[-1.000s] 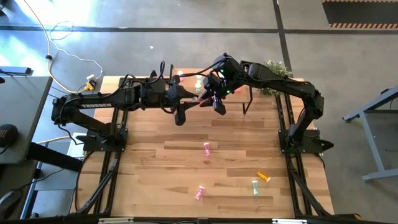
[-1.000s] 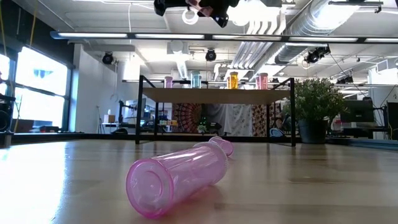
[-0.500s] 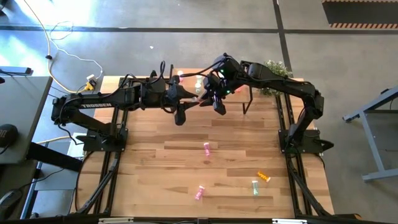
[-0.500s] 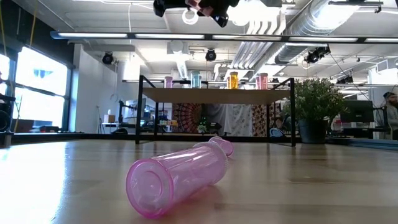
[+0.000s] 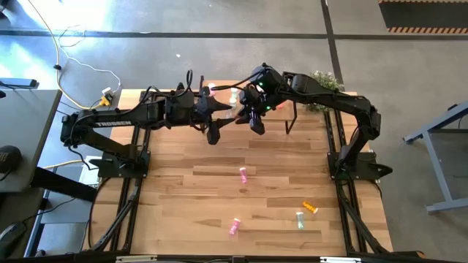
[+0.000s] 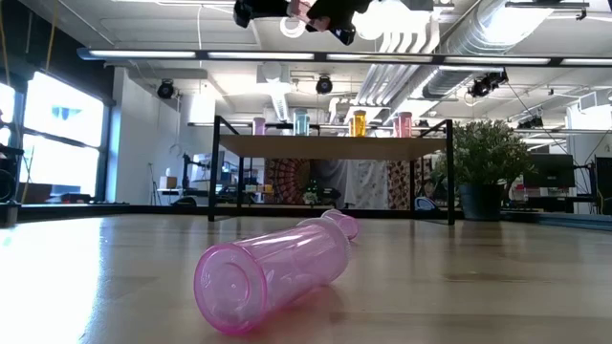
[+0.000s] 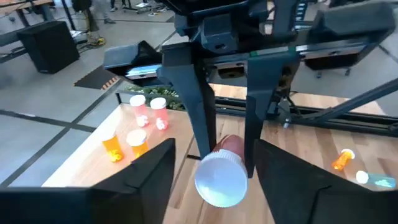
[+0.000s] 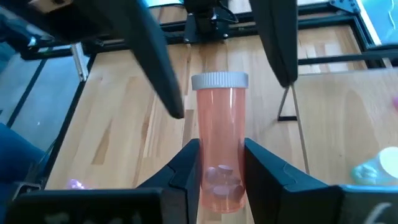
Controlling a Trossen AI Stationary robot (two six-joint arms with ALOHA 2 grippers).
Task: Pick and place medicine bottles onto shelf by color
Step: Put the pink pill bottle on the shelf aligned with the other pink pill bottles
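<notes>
Salmon-red bottle w/ white cap is clenched in my right jaws, held in the air above the bench, just in front of the shelf. Pills are visible at the bottle's bottom end. My left jaws are released: they stand wide on either side of the cap end, facing the right jaws, not touching the bottle. The shelf has 7 bottles upright: one pink, two pale green, two orange, two pinkish. Lying on the bench, well apart from the arms: pink bottle mid-bench, 2nd pink, orange one just beside a green one. Potted plant sits by the shelf's end.
</notes>
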